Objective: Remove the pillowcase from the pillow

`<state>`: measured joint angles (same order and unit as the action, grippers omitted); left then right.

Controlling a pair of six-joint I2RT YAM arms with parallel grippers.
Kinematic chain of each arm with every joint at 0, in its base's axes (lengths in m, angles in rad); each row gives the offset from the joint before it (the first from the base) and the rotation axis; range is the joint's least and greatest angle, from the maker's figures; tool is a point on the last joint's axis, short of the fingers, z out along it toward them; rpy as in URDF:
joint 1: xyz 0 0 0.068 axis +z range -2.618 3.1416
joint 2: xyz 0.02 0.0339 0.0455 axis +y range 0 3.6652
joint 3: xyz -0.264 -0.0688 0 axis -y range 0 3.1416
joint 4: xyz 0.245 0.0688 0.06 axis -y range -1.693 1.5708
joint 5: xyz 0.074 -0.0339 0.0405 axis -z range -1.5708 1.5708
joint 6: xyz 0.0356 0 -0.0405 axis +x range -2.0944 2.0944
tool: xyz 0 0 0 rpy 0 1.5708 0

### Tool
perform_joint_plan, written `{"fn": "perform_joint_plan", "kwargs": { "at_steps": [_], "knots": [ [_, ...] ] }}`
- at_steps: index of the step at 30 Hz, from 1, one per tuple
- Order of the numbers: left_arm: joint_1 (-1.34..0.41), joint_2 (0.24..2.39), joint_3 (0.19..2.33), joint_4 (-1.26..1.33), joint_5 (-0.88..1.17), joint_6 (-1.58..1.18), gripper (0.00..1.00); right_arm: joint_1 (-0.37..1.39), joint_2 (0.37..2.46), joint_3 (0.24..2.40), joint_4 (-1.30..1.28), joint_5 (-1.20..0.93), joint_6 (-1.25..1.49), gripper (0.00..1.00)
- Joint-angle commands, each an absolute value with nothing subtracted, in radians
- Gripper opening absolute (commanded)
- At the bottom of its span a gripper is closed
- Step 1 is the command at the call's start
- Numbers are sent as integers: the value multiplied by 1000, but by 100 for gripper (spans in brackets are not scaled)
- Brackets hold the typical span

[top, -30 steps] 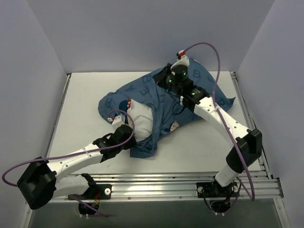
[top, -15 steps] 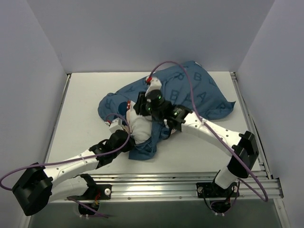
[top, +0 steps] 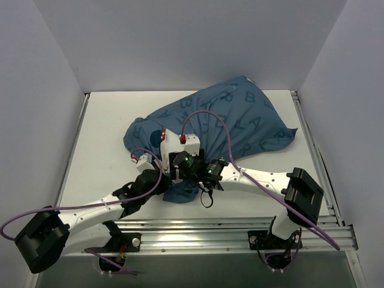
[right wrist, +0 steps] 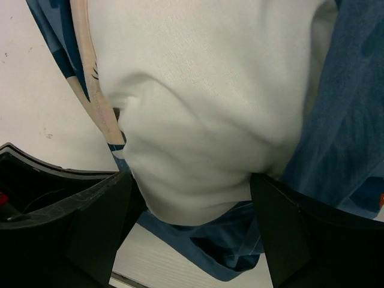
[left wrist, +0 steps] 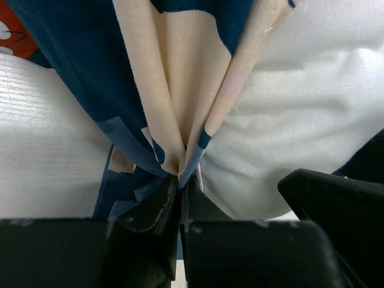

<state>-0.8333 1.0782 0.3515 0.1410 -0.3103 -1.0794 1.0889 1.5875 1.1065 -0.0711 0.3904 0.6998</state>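
The blue printed pillowcase (top: 240, 117) lies crumpled across the table from centre left to back right. My left gripper (top: 159, 174) is at its near left opening, shut on a pinch of blue and cream fabric (left wrist: 180, 153). The white pillow (right wrist: 204, 102) bulges out of the pillowcase (right wrist: 342, 120) there. My right gripper (right wrist: 191, 180) is open, its two fingers either side of the pillow's exposed end. In the top view the right gripper (top: 175, 164) sits right beside the left one and hides most of the pillow. The pillow (left wrist: 300, 114) also fills the right of the left wrist view.
White walls enclose the table (top: 102, 132) on three sides. A metal rail (top: 210, 231) runs along the near edge by the arm bases. The right arm's purple cable (top: 210, 115) loops over the pillowcase. The right gripper's black finger (left wrist: 336, 204) shows close beside the left jaws.
My right arm has swung from the back of the pillowcase down to its near left opening, and its jaws have opened around the pillow's end. The left gripper keeps its pinch.
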Motion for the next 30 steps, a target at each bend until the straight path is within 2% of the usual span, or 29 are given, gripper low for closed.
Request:
{"fn": "perform_joint_plan", "kwargs": {
  "at_steps": [1,9,14,16,19,20,21,22,30],
  "knots": [
    [-838,1072,336,193,-296,-1095,9,1091,1591,1108,-31,442,733,76],
    [-839,1072,334,195,-293,-1094,9,1086,1696,1141,-20,376,722,85],
    [-838,1054,327,189,-299,-1098,9,1063,1744,1097,-20,382,747,87],
    [-838,1054,324,189,-302,-1101,9,1048,1747,1075,-9,382,752,84],
    [-839,1058,324,192,-301,-1101,9,1014,1749,1051,49,345,741,45],
    [-838,1060,325,193,-301,-1100,9,1006,1743,1045,70,325,733,24],
    [-838,1063,328,193,-298,-1100,9,993,1738,1032,90,287,730,15],
    [-838,1068,330,198,-296,-1095,9,988,1732,1029,135,267,729,0],
    [-842,1100,360,221,-247,-1069,9,934,1678,1052,359,153,726,0]
  ]
}}
